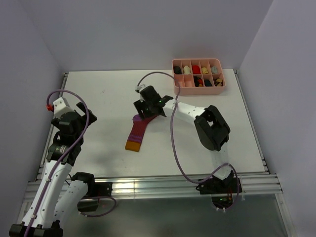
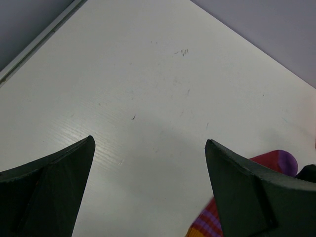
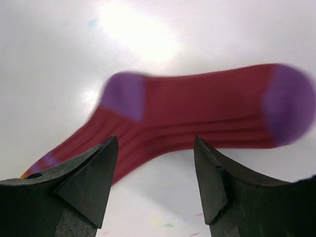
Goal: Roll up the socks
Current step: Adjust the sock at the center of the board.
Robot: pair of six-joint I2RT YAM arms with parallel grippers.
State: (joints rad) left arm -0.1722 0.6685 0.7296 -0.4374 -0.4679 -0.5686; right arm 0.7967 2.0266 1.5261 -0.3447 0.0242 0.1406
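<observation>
Looking at progress: rolling hasn't begun. Your dark red knit sock w/ purple toe, purple heel and orange cuff [image 1: 137, 132] lies flat and unrolled mid-way across the white tabletop [image 1: 98, 94], cuff toward the arm bases, toe away.

R gripper [image 3: 154, 143] hovers over the toe end, jaws spread, nothing pinched btwn them. L gripper [image 2: 150, 140] hangs at the left, well apart from the sock, jaws wide and empty. So the whole job is left: catch an end, roll it up.

Hard to read:
- Top view hides the toe under the R gripper.
- R wrist view is blurred, cuff cut off behind a finger.
- L wrist view shows only the heel and a striped bit.
- Can't tell whether a 2nd sock lies underneath.
</observation>
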